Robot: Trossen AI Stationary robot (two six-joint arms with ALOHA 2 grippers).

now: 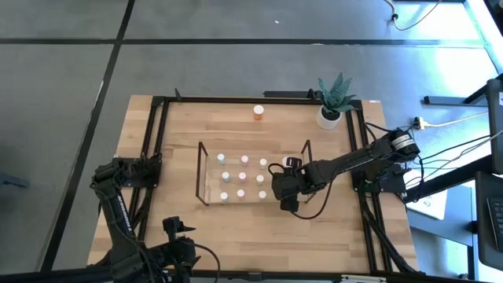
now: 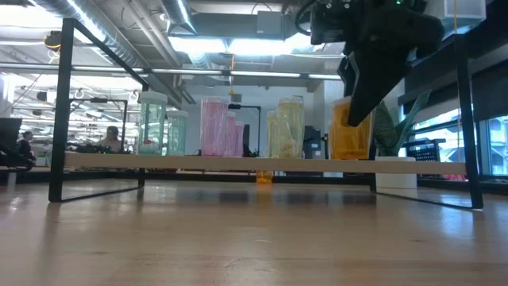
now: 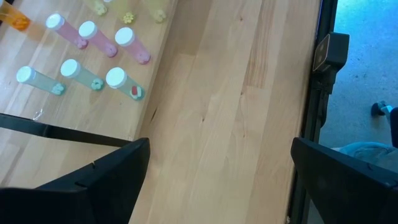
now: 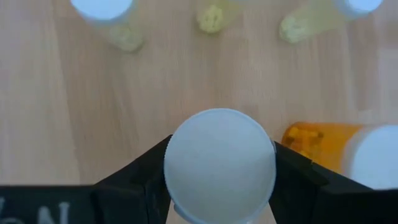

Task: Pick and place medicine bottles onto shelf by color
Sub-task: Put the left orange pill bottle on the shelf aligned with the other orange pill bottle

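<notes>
Ten white-capped bottles can be counted on the shelf from above, standing in rows by colour: greenish at one end, then pink, then yellowish, with orange at the end by the right arm; one more orange bottle stands alone near the far edge of the table, well apart from the shelf; the right gripper hovers over that orange end, its two fingers pressed to either side of a white cap, so it grips one bottle whose body is hidden beneath the cap; beside it lies or stands another orange bottle, cut off at the picture's margin; the left gripper waits at the near left corner, fingers spread wide over bare wood; broad open table lies in front of the shelf and behind it; a potted plant sits at the far right corner; from table height the right arm blocks part of the orange bottles.
</notes>
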